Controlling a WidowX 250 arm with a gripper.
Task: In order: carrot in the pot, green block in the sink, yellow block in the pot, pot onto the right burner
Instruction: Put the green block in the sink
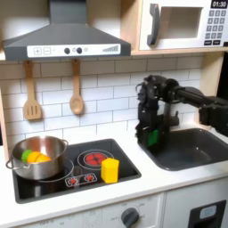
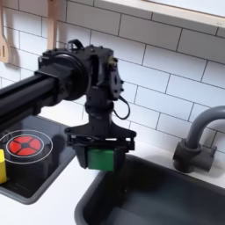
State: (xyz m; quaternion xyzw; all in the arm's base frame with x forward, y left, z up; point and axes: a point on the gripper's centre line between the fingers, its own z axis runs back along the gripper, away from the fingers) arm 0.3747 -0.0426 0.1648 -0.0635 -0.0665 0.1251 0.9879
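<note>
My gripper (image 1: 151,139) (image 2: 103,151) is shut on the green block (image 1: 154,138) (image 2: 104,158) and holds it just above the left rim of the dark sink (image 1: 194,150) (image 2: 154,198). On the left burner stands the steel pot (image 1: 44,165), and the carrot (image 1: 35,157) lies inside it, orange with a green end. The yellow block (image 1: 109,169) (image 2: 2,167) stands upright at the stove's front edge, near the right burner (image 1: 93,158) (image 2: 22,145).
The arched faucet (image 2: 198,141) rises behind the sink in the second exterior view. Two wooden utensils (image 1: 32,93) hang on the tiled wall under the range hood (image 1: 64,40). A microwave (image 1: 183,25) sits overhead. White counter runs between stove and sink.
</note>
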